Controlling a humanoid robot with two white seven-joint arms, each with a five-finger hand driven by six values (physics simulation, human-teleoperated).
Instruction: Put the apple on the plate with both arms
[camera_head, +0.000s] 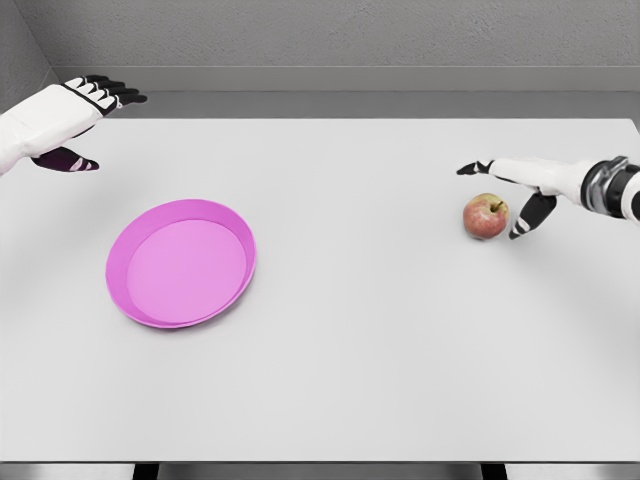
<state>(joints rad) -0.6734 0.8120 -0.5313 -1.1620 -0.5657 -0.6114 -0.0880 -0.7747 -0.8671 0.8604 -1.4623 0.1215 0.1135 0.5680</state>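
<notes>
Apple (485, 216) — just beside open right hand (525, 185).

The white left arm is cut off by the picture's left edge, only its robot hand (75, 115) showing, far left of the round pink plastic plate (181, 263). Far right of that plate, the right arm runs off the right edge behind its robot hand (520, 185). The pale grey tabletop (400, 350) is clipped at both sides.

No readable text, label, brand, number or sign shows anywhere in the head view.
</notes>
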